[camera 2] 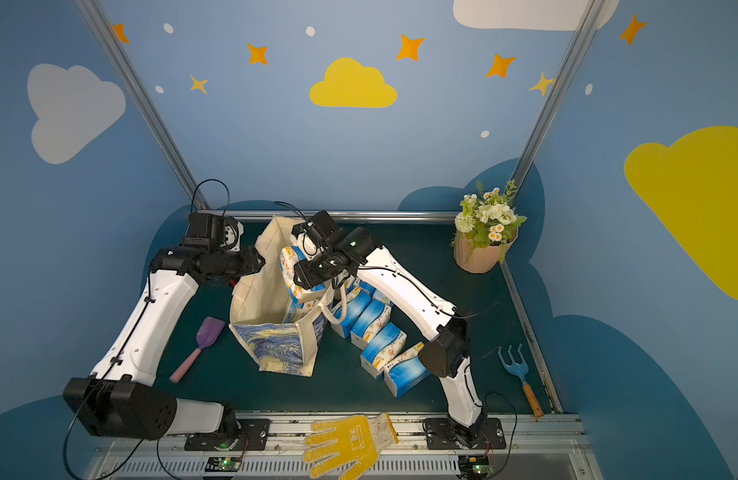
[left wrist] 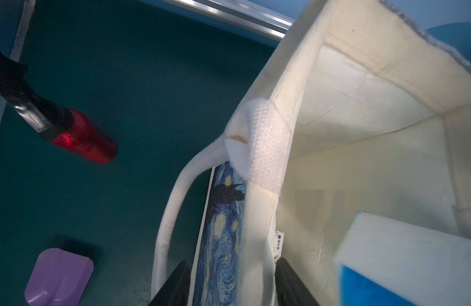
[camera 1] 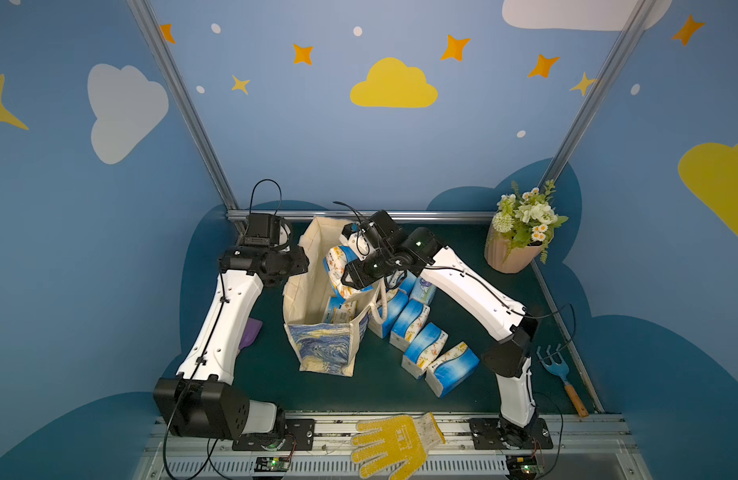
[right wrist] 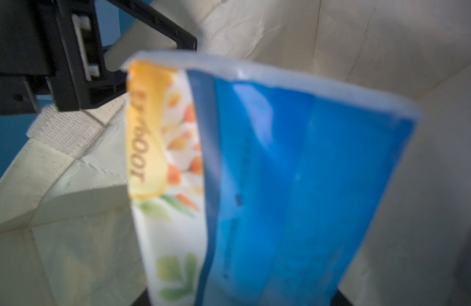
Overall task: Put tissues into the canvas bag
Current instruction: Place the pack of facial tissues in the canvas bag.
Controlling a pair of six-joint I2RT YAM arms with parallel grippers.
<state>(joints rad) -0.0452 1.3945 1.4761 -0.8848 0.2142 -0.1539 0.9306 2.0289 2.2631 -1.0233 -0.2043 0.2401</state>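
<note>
The canvas bag (camera 1: 313, 266) (camera 2: 267, 286) stands upright with its mouth open on the dark green worktop (camera 1: 380, 390), its starry-night panel facing the robot's side. The left gripper (left wrist: 231, 265) is open around the bag's side wall at the rim, one black finger outside on the print and one inside on the cream lining. A cream strap handle (left wrist: 170, 217) loops down just beside the outer finger.

The right gripper (camera 1: 350, 249) hangs over the bag's mouth. Below it, a blue-and-white tissue pack (camera 1: 337, 266) (camera 2: 290, 270) (right wrist: 282, 172) stands on end, inside the opening and about level with the rim. In the right wrist view this pack fills the frame and the fingertips are almost out of sight. The pack seems to lie between them, but I cannot tell whether it is clamped.

A second pack (camera 1: 338, 311) lies low in the bag against the near wall. The other tissues (camera 1: 421, 345) (camera 2: 380, 345) form a slanted row on the worktop just to the right of the bag, with a pale teal pack (camera 1: 423, 289) at the far end of the row.

A purple scoop (camera 2: 211, 332) lies on the worktop left of the bag. A flower pot (camera 1: 512, 253) stands at the far right, and a blue hand rake (camera 1: 554, 365) lies near the right edge. A yellow glove (camera 1: 396, 444) rests on the front rail.
</note>
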